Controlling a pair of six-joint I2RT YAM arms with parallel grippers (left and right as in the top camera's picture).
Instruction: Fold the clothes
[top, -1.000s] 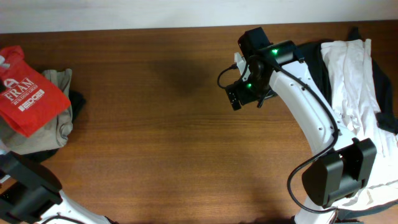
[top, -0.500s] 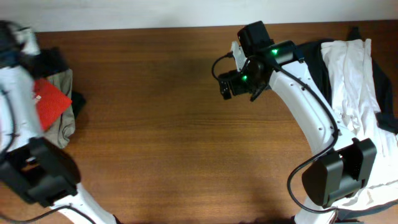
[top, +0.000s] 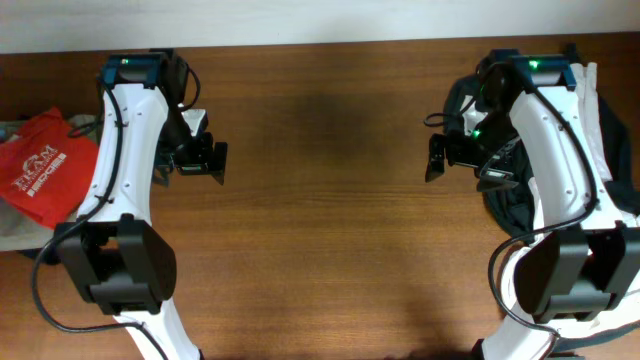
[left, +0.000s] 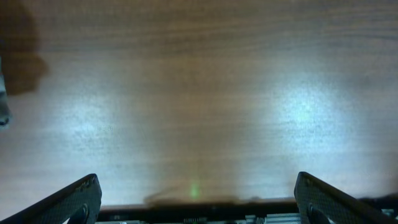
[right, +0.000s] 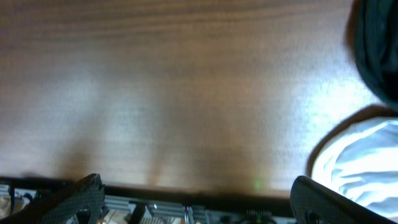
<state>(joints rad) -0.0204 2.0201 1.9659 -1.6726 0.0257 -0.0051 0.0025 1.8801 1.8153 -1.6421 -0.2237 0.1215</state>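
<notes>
Overhead: both arms hover over the bench (top: 320, 250), left jaws and right jaws spread, empty.
Red-orange T-shirt (top: 40, 178) lies at left; black shirt (top: 503, 205) and white shirt (top: 597, 105) lie at right.

The black shirt (top: 497, 200) is largely hidden beneath the right arm (top: 555, 130); the white shirt (right: 364, 165) beside that arm is blurred and cropped. Far left of the arm, the smaller lettering on the red-orange T-shirt (top: 40, 170) cannot be read.
</notes>
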